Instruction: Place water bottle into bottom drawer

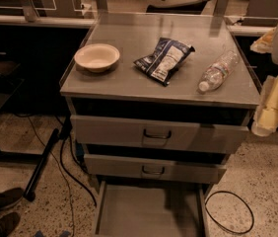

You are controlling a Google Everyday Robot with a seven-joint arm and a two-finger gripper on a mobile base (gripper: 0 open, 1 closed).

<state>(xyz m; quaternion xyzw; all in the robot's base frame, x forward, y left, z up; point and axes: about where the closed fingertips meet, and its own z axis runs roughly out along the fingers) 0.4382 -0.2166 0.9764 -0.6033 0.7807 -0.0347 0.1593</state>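
on the grey cabinet top (129, 78), water bottle (218, 71) lying at right, cap frontward, beside snack bag (164, 59) and bowl (97, 57). below, bottom drawer (149, 214) pulled open. off the right side, gripper (272, 105), fully open.

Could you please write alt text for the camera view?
A clear plastic water bottle lies on the grey cabinet top beside a dark blue snack bag and cream bowl. The grey bottom drawer is open; the claw hangs at right.
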